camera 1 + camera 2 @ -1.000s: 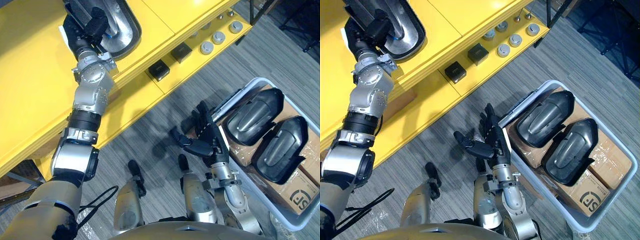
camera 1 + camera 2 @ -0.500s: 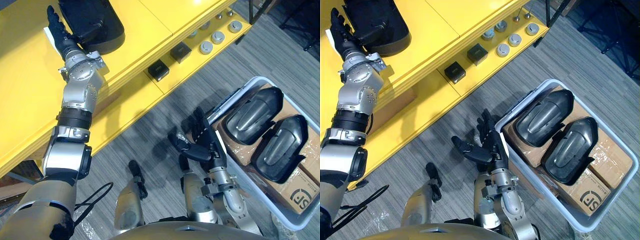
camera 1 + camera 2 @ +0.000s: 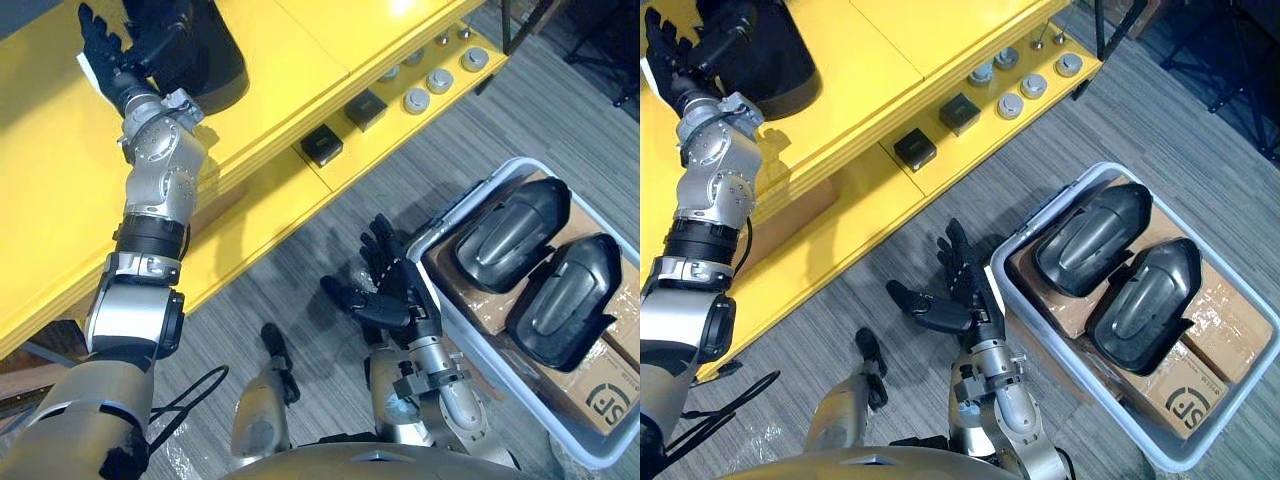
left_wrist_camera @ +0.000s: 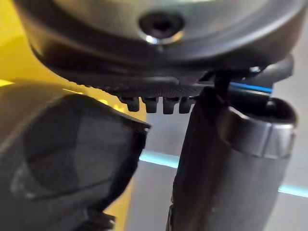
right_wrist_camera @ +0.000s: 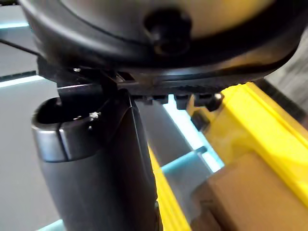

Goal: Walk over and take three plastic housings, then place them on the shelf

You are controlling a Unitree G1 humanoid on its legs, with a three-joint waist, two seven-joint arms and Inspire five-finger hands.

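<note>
One dark plastic housing (image 3: 195,50) lies dome up on the top of the yellow shelf (image 3: 290,60). My left hand (image 3: 105,55) is just beside its left end, open, with fingers spread and apart from it. The left wrist view shows the housing (image 4: 67,159) close past the thumb (image 4: 231,159). Two more dark housings (image 3: 1090,235) (image 3: 1145,300) lie side by side in the grey bin (image 3: 515,163) on the floor at the right. My right hand (image 3: 385,295) hovers open over the floor by the bin's near left edge, holding nothing.
The shelf's lower ledge carries two small black boxes (image 3: 321,147) (image 3: 363,108) and several round silver parts (image 3: 440,80). Cardboard boxes (image 3: 600,395) sit under the housings in the bin. Grey floor lies between shelf and bin.
My left hand has let go of the housing, which turned from hollow side up to dome up on the shelf. The hand opened and drew off to the left. The right hand shifted slightly left.
</note>
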